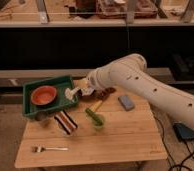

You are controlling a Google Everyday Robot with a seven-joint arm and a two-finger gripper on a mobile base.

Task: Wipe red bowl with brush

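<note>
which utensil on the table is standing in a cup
The yellow-green utensil, propped in the small green cup. The fork lies flat near the front-left corner, and the brush is in the gripper beside the green tray.

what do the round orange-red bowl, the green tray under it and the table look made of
Round orange-red bowl: probably plastic, with an even, dull colour and a paler rim. Green rectangular tray: likely moulded plastic, uniform green with thick raised walls. Table: pale wood, with visible plank seams and grain. The gripper hangs over the tray's right edge, shut on the white-handled brush.
</note>
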